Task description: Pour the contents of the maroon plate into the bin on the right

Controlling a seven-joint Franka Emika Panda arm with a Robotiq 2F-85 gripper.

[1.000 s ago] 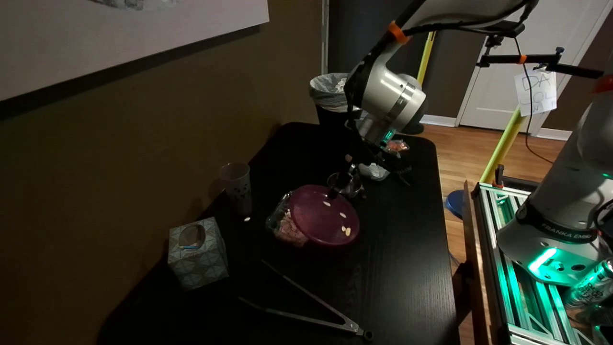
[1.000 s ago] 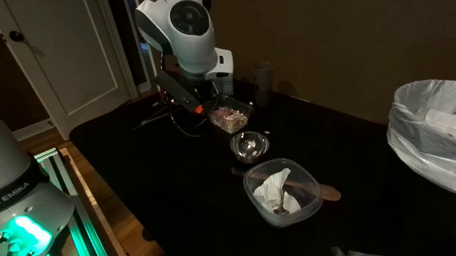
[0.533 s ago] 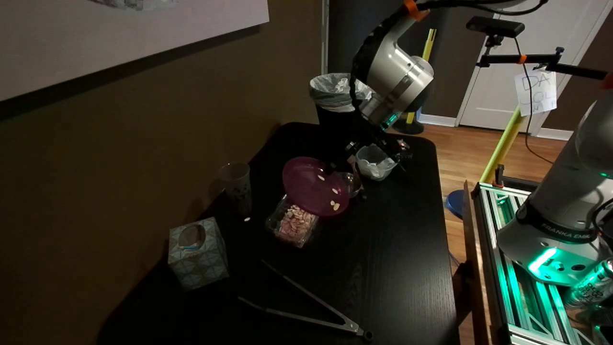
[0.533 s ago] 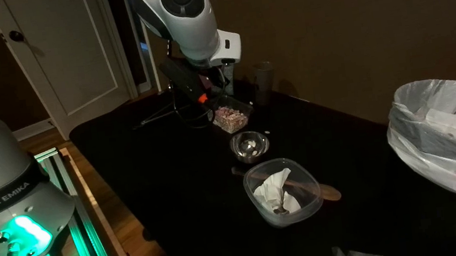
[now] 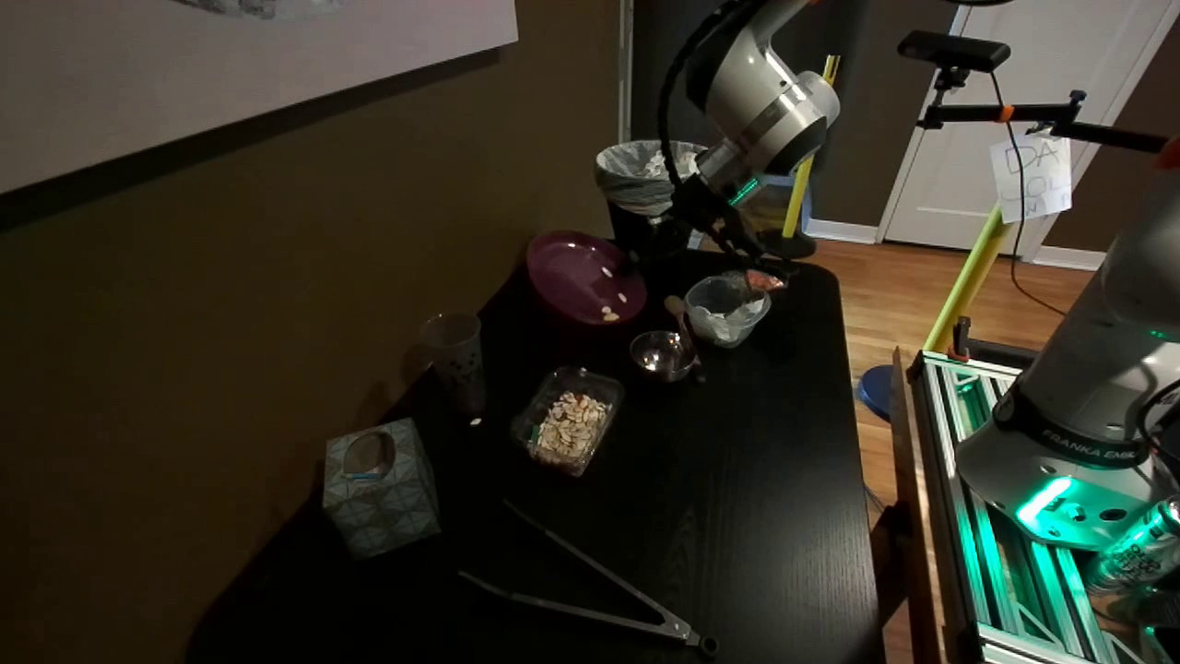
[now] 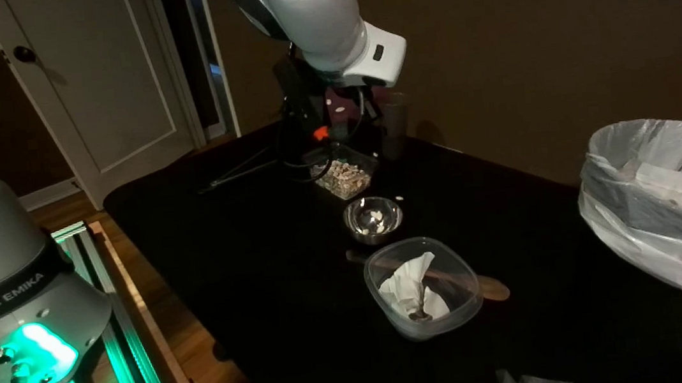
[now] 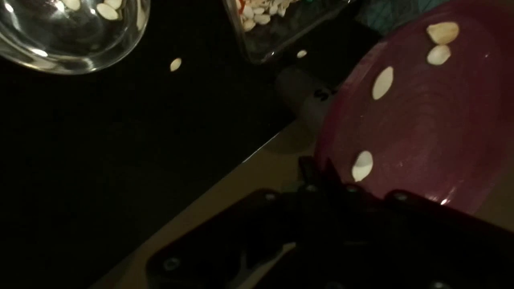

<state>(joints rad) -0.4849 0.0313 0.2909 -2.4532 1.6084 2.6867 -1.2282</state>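
Note:
The maroon plate [image 5: 576, 274] is in the air over the far part of the table near the wall, tilted, with several pale seeds on it. It fills the right of the wrist view [image 7: 421, 120] and shows partly behind the arm in an exterior view [image 6: 344, 106]. My gripper [image 7: 319, 170] is shut on the plate's rim; in an exterior view the fingers [image 5: 636, 260] are dark and hard to make out. The bin [image 5: 636, 189], with a whitish liner and paper inside, stands beyond the plate; its liner also shows in an exterior view [image 6: 665, 219].
A clear container of seeds [image 5: 572, 424], a metal bowl [image 5: 662, 355], a plastic container with paper [image 5: 726, 314] and a wooden spoon [image 6: 494, 288] are on the table. A cup [image 5: 456, 360] and a tissue box [image 5: 383, 489] stand by the wall. Tongs [image 5: 599, 604] lie in front.
The gripper and plate have moved up and toward the wall and bin side, uncovering the container of seeds and the metal bowl. The seeds stay on the plate.

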